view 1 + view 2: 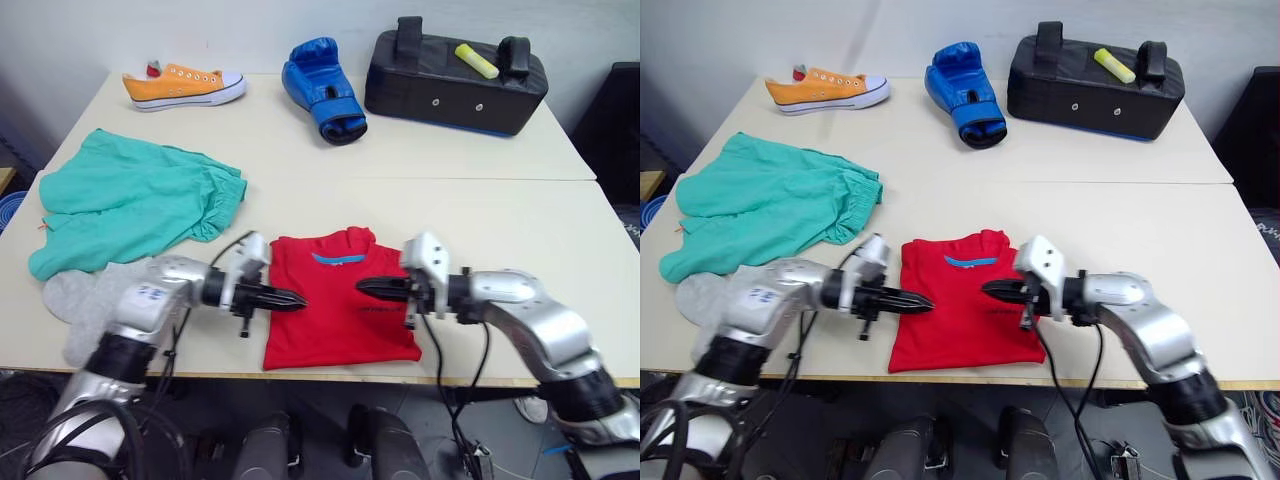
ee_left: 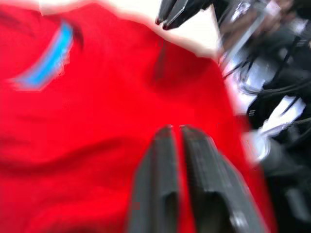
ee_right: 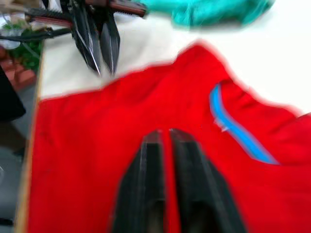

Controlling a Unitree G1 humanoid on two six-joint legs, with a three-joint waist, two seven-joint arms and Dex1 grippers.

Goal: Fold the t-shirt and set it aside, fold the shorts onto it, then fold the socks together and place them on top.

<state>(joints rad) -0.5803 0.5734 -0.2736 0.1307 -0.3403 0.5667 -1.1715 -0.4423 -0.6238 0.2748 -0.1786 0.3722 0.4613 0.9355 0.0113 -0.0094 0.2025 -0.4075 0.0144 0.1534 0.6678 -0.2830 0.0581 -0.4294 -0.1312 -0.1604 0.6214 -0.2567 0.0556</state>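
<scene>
**Both grippers closed over the red t-shirt**

Grippers first: we see the left gripper [image 1: 292,298] and the right gripper [image 1: 368,287] pointing tip to tip across the t-shirt [image 1: 335,320], each with its two black fingers pressed nearly together and nothing pinched between them. In the wrist views we find only a thin slit between each pair of fingers, with red cloth beneath.

We find the t-shirt folded narrow at the table's [image 1: 560,240] near edge, its blue collar band facing 12 o'clock. From the shirt, the teal shorts [image 1: 130,200] lie spread at about 10 o'clock, and the grey socks [image 1: 85,292] sit at 9 o'clock, touching the shorts' near hem.

Farther off, we see an orange sneaker [image 1: 185,86] at 11 o'clock, a blue boxing glove [image 1: 322,88] at 12 o'clock and a black strike pad [image 1: 455,84] at 1 o'clock, carrying a yellow marker [image 1: 476,60].
</scene>
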